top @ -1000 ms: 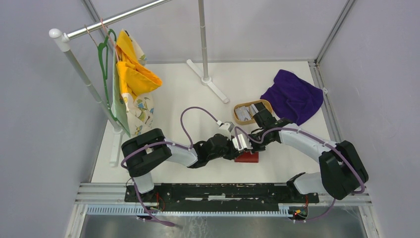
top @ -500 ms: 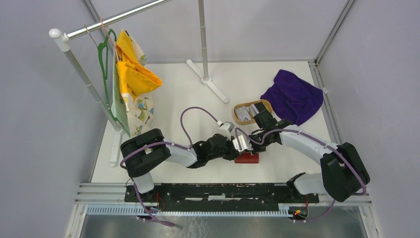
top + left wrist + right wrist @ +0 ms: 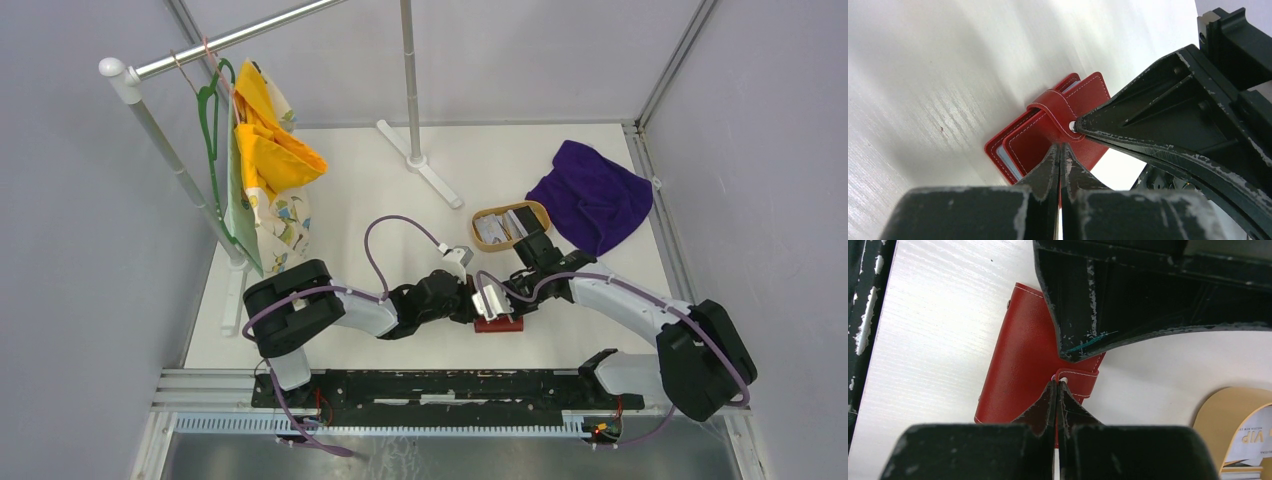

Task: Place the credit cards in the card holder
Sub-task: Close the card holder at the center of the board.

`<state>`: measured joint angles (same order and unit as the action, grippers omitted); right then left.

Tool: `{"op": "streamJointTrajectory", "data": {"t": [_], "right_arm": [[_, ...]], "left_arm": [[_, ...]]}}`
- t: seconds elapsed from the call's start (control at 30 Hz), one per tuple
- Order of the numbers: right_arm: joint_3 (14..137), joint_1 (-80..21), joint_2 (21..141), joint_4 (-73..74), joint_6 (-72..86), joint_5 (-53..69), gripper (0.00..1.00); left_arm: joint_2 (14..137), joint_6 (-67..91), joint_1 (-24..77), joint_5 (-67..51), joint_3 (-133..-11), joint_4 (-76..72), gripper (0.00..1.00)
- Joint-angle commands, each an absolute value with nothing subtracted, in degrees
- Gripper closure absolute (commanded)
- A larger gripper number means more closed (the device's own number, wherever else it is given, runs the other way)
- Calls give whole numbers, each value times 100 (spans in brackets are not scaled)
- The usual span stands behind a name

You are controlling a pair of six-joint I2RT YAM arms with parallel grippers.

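Left gripper [image 3: 1060, 145] and right gripper [image 3: 1057, 382] fully closed, apparently empty, tips pressing the snap tab [image 3: 1055, 107] of the wallet [image 3: 1032, 141] to unfasten it; cards [image 3: 497, 229] wait in the far tray [image 3: 541, 213]

**Top view, change over the last second.** The right arm [image 3: 630, 305] has shifted: its dark elbow block lies further toward the lower right corner of the frame. Its wrist has drawn down slightly but still overlaps the near end of the wooden tray [image 3: 488, 212]. More of the tray's rim and of the credit cards [image 3: 500, 228] in it is now uncovered. The right tool [image 3: 1058, 384] has moved toward the bottom of the frame over the card holder [image 3: 500, 325], so a narrower strip of red shows than before.
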<state>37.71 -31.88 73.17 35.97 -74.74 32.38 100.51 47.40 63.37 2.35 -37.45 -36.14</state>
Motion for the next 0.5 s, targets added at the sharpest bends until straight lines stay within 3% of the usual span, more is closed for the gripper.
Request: {"op": "streamJointTrajectory", "data": {"t": [0.0,0.47], "right_arm": [[3483,-3290,7180,3921,-7584,3006,100],[3120,-3612,6942,3743,-7620,2615,100]], "left_arm": [[10063,4694,6337,130,-3785,-3877,98],[10105,4702,6354,63,-3856,-3876,98]]}}
